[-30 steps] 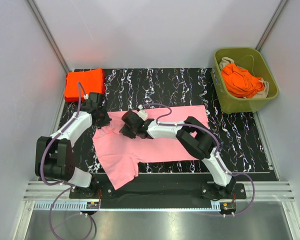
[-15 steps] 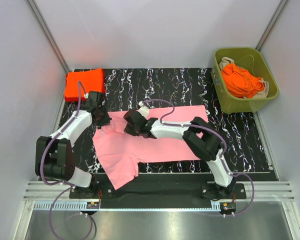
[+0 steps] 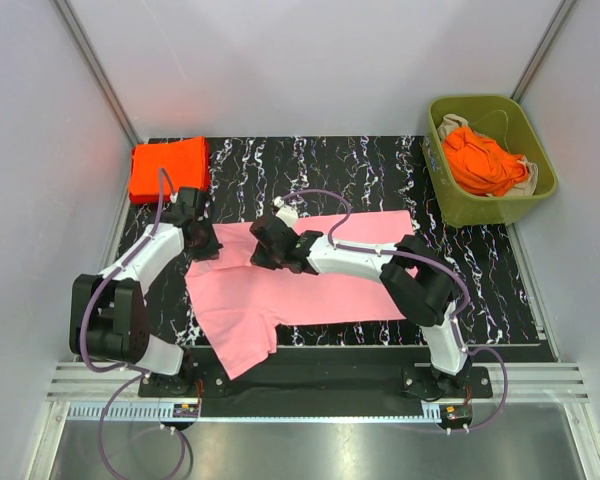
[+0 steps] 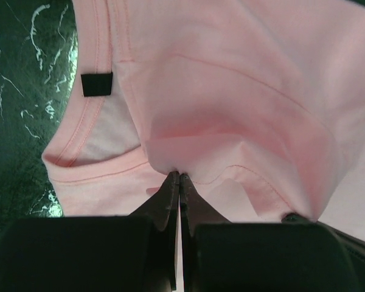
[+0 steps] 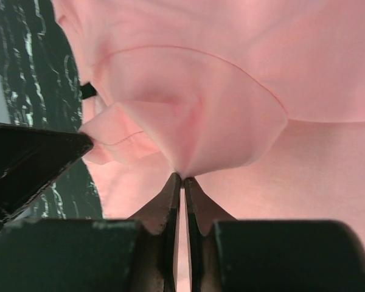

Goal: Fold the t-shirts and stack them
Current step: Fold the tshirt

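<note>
Jaws on both arms are pressed together w/ cloth between the tips. L jaws pinch a raised fold of the pink t-shirt [image 4: 231,91] right beside its neck opening. The dark neck label [image 4: 97,84] sits just left of the pinch in the wrist view, collar edge curving below it. R jaws pinch a small peak of the same shirt, cloth fanning out from the tips in a cone, w/ a folded-over hem flap to its left.

From above, both pinch points lie at the shirt's far-left end, near each other but apart: L arm [image 3: 145,255] comes in from the left, R arm [image 3: 355,262] stretches across over the shirt body. Pink t-shirt lies mostly flat mid-worktop, long side running left-right. One part sticks out at near left, reaching the worktop's near edge.

Worktop [image 3: 380,170] is black w/ white marbling. Folded orange-red t-shirt [image 3: 168,168] rests at the far-left corner, just behind the pink one's left end. Olive-green bin [image 3: 442,190] stands at far right, holding crumpled orange-red shirts [image 3: 485,160] plus a bit of pale cloth [image 3: 527,180].
</note>
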Available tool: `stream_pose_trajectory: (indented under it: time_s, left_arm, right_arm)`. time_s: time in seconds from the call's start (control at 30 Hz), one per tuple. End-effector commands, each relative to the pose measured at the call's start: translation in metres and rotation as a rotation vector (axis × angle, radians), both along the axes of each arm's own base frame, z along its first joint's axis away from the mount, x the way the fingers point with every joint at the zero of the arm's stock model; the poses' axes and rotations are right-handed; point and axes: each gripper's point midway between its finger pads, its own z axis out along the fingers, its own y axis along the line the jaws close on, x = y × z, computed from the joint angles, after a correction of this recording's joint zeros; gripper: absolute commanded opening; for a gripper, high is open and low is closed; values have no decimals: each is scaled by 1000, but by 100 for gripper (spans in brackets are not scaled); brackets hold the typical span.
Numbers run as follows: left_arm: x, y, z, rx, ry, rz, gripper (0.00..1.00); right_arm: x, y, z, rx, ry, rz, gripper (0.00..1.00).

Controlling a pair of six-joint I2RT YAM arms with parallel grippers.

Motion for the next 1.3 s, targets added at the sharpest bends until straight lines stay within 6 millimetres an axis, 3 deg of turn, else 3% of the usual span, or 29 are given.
stream_pose_trajectory:
  time_s: [0.0,0.23,0.33,0.37,0.47,0.57,0.6,0.73,0.97,1.2,1.27]
  left_arm:
    - [-10,-6,5,-26,2,-50,0]
    - [-37,-7,-14,-15,83,-72,1]
    - [-46,-5,-20,8,125,-84,12]
    - [-49,-4,-19,12,137,-91,24]
    - [-44,13,-6,100,106,-59,30]
    - [-19,21,22,144,25,-27,38]
    - [-3,19,37,140,-21,-23,38]
    - [32,12,43,133,-49,-29,38]
    - [69,7,-3,158,64,-40,34]
    - [79,26,-38,230,146,15,34]
    - [86,29,-40,226,145,26,34]
  right_arm:
    - [-4,-6,1,-59,-5,39,11]
    - [-14,-7,0,-73,0,118,15]
    - [-24,-1,-3,-59,29,181,19]
    - [-28,0,-2,-57,32,213,23]
    - [-39,-3,4,-50,29,273,32]
    - [-39,-18,23,-54,-15,270,38]
    - [-36,-23,26,-58,-27,261,43]
    - [-1,-56,29,-79,-32,209,43]
    - [59,-123,-4,-174,39,62,38]
    - [103,-179,-34,-330,68,-79,37]
    - [108,-190,-40,-356,78,-103,36]
